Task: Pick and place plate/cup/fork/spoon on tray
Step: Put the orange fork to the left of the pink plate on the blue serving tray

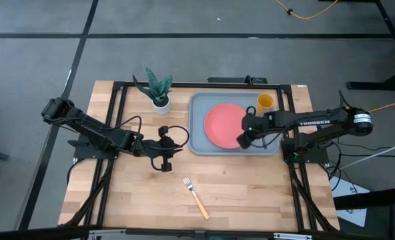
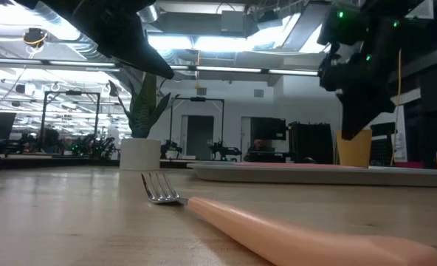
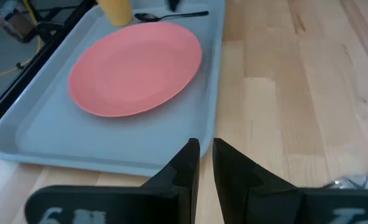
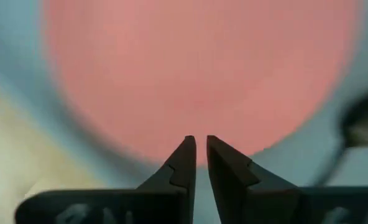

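Observation:
The coral-red plate (image 1: 221, 125) lies flat on the blue-grey tray (image 1: 199, 141). The yellow cup (image 1: 265, 102) stands in the tray's far right corner. The dark spoon (image 3: 171, 15) lies on the tray floor beside the cup. The fork (image 1: 196, 197), with a tan handle, lies on the wooden table toward its near edge. My right gripper (image 1: 243, 141) hovers shut and empty over the plate's near right rim (image 4: 196, 146). My left gripper (image 1: 173, 152) is shut and empty above the table, left of the tray.
A small white pot with a green plant (image 1: 159, 92) stands on the table left of the tray's far corner. A black frame (image 1: 117, 100) runs along the table's edges. Bare wood lies between the fork and the tray.

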